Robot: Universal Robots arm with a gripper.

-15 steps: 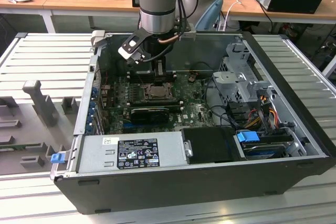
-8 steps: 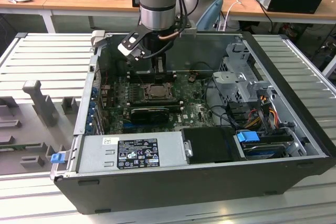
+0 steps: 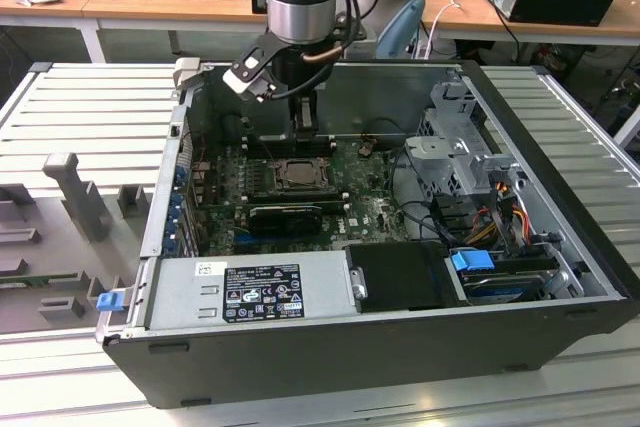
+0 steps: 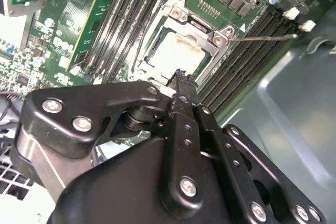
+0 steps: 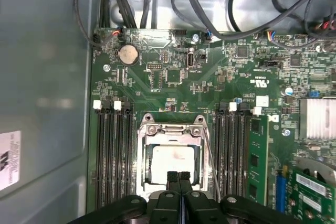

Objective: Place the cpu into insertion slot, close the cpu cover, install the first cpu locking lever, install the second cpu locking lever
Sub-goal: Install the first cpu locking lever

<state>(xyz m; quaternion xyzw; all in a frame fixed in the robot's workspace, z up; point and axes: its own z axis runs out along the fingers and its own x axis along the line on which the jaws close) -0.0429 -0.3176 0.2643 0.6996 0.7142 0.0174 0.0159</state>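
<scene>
**Claw shut over seated cpu**

Claw (image 5: 178, 178): fingers pressed together, nothing held. In both wrist views the tips sit over one edge of the cpu (image 5: 173, 162); I cannot tell whether they touch it. The cpu lies flat in the insertion slot (image 5: 147, 169), directly under the claw. The cpu cover (image 5: 170, 129) is down, with the chip showing through its window. A thin lever rod (image 5: 211, 161) slants just beside the claw.
</scene>
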